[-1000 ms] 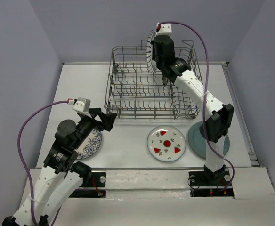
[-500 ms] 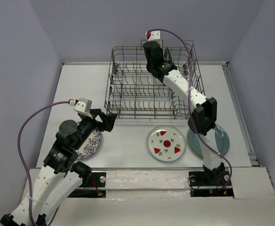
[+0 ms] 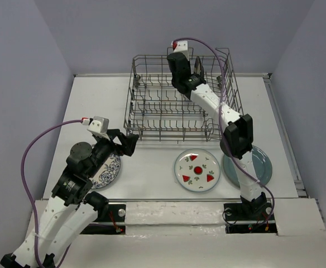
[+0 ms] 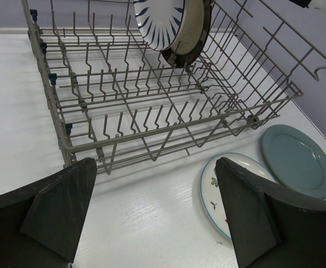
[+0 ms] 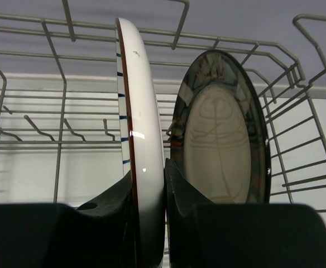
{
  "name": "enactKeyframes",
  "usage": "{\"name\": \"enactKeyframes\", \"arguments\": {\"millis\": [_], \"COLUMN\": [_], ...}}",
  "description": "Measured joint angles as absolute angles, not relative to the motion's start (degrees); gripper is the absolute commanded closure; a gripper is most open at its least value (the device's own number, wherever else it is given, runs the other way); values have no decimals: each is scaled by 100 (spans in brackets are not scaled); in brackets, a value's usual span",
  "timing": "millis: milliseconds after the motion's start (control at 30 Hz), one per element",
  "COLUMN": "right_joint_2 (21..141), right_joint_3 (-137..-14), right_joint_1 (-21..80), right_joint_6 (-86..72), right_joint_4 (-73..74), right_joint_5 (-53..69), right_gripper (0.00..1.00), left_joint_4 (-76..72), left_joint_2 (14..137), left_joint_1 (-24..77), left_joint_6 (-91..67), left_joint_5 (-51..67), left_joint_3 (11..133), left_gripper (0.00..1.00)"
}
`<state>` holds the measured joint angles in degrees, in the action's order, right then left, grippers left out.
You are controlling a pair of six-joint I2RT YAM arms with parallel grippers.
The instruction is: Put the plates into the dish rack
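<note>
A white desk point(image 3: 152, 164) carries a large grey wire dish rack point(image 3: 152, 120) set toward its far edge, with raised wire sides and rows of upright tines. Two plates stand on edge at the rack's far side, slightly right of its middle. The striped plate point(image 5: 138, 111) and the dark glossy plate point(image 5: 221, 134) are close beside each other with only a narrow gap between them, and the rack's back rail rises just behind them. The right gripper point(image 5: 148, 190) is clamped on the striped plate's rim, one finger on each face, and one finger fills the gap toward the dark plate. Whether the striped plate's lower edge sits between tines cannot be told. The tine rows to the left and front of these two plates are open. The left gripper point(image 4: 154, 195) hangs with its jaws wide apart, holding nothing, just off the rack's near left corner and over the far edge of the blue floral plate point(image 3: 108, 170). The fruit plate point(image 3: 197, 170) and the teal-grey plate point(image 3: 260, 164) lie flat side by side on the desk in front of the rack, with a bare strip of desk between them and the rack's front wire.
</note>
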<state>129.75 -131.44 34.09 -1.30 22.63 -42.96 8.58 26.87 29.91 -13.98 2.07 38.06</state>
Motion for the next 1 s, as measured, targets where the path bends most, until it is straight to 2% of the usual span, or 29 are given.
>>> {"name": "enactKeyframes", "arguments": {"millis": [333,467,500,533,567,600,633,733,833,1000], "right_joint_2": [13207,13198,13196,13196,13192,13183,13161,12980,12584,11620], "right_joint_3": [-12707,-12529,-12457,-12396,-12333,-12320,-12274,-12066,-11826,-11413], "right_joint_1": [3409,3402,3398,3389,3382,3380,3382,3382,3382,3382], "right_joint_6": [-449,-563,-589,-633,-668,-676,-744,-768,-788,-858], "right_joint_4": [2246,2003,1903,1798,1765,1754,1754,1761,1754,1743], "right_joint_5": [-4163,-4178,-4180,-4158,-4150,-4136,-4132,-3994,-3791,-3267], "right_gripper": [93,73,63,57,39,39,32,22,17,14], "left_joint_4": [860,862,860,860,860,862,860,860,851,781], "left_joint_2": [2733,2766,2777,2792,2805,2821,2832,2873,2947,3315], "left_joint_1": [2991,2991,2991,2991,2991,2991,2991,2969,2910,2838], "left_joint_6": [-1398,-1398,-1398,-1398,-1398,-1396,-1398,-1398,-1398,-1441], "left_joint_5": [207,207,207,207,207,207,207,213,327,834], "left_joint_3": [3806,3806,3806,3806,3806,3806,3806,3806,3806,3804], "left_gripper": [1,1,1,1,1,1,1,1,1,1]}}
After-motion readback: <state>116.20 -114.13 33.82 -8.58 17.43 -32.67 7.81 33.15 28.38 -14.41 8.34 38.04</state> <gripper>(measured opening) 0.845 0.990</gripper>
